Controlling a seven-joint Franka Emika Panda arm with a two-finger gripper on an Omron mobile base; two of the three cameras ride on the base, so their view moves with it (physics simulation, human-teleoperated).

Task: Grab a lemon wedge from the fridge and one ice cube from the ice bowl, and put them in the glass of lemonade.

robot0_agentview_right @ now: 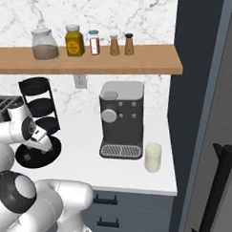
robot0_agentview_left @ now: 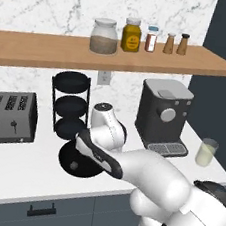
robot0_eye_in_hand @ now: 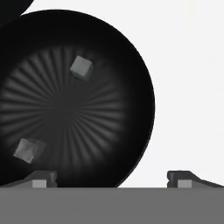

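Observation:
In the hand view the wide black ice bowl (robot0_eye_in_hand: 109,52) lies just below my gripper (robot0_eye_in_hand: 113,180). The jaws stand open and hold nothing. One pale grey ice cube (robot0_eye_in_hand: 81,66) rests in the bowl's far part and another (robot0_eye_in_hand: 29,150) near my left fingertip (robot0_eye_in_hand: 43,179). My arm hangs over the ice bowl (robot0_agentview_left: 71,155) and hides part of it. The ice bowl (robot0_agentview_right: 29,157) sits left of the coffee machine. The glass of lemonade (robot0_agentview_left: 206,152) (robot0_agentview_right: 153,158) stands at the counter's right end, beside the dark fridge (robot0_agentview_right: 208,109). The lemon wedge is out of view.
A grey coffee machine (robot0_agentview_left: 164,116) stands between bowl and glass. Behind the bowl rises a three-tier black rack (robot0_agentview_left: 69,104), with a toaster (robot0_agentview_left: 8,116) to the left. A wooden shelf (robot0_agentview_left: 42,50) with jars runs overhead. The fridge's black handle (robot0_agentview_right: 219,190) is at the near right.

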